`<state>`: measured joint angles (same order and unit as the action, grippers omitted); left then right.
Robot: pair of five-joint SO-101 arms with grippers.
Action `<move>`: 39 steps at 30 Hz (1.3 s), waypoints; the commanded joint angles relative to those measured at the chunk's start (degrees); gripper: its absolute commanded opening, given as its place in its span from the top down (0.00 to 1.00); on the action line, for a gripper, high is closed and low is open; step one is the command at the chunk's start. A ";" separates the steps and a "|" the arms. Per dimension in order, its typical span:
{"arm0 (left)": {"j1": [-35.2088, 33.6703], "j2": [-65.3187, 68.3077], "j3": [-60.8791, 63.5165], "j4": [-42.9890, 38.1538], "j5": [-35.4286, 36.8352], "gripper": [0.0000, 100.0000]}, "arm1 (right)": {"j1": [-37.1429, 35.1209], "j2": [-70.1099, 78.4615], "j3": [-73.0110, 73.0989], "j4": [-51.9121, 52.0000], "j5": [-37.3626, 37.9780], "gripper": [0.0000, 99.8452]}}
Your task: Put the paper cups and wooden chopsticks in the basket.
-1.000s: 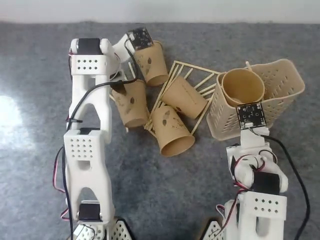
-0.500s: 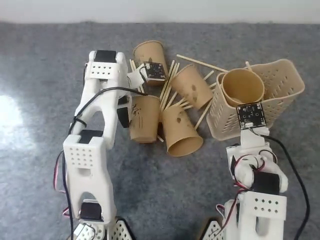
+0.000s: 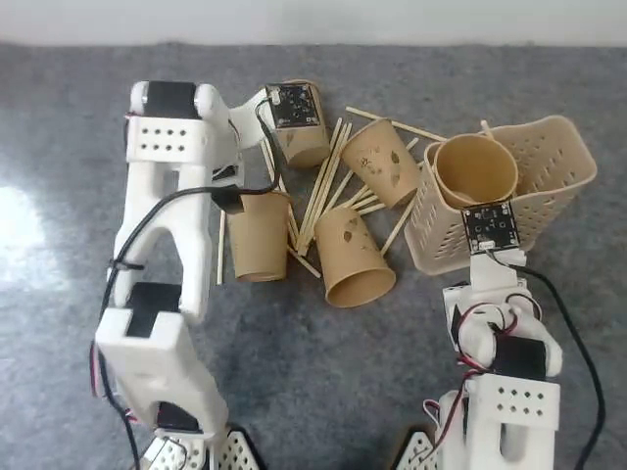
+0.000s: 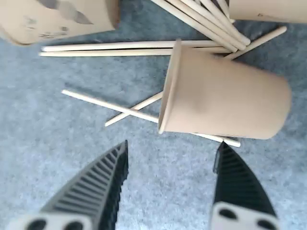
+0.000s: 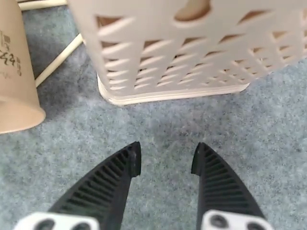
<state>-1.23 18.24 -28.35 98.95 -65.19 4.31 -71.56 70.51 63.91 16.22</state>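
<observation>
Jaws apart on the right gripper [image 5: 166, 155], low over the desk [image 3: 59, 372] on its right side, just short of the basket [image 5: 168, 62]. The basket stands upright beyond it, with one paper cup [image 3: 477, 168] inside, mouth up. Over to the middle and there's the pile! The nearest cup [image 3: 353, 259] is on its side with a second cup [image 3: 260, 235] left of it. A third cup [image 3: 382, 162] lies farther back by the basket, wooden chopsticks [image 3: 323, 191] fanned between and under them. At the left side of the pile, the left gripper [image 4: 172, 146] hangs wide open. A fourth cup [image 4: 225, 103] lies on its side beside chopsticks, clear of both tips.
</observation>
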 commanded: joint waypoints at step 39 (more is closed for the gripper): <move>4.31 -15.12 42.68 -11.69 -0.62 0.71 | -0.48 -0.66 -0.26 -1.27 0.79 0.82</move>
<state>2.73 5.23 14.02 85.76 -65.19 4.13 -71.56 70.51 63.65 16.22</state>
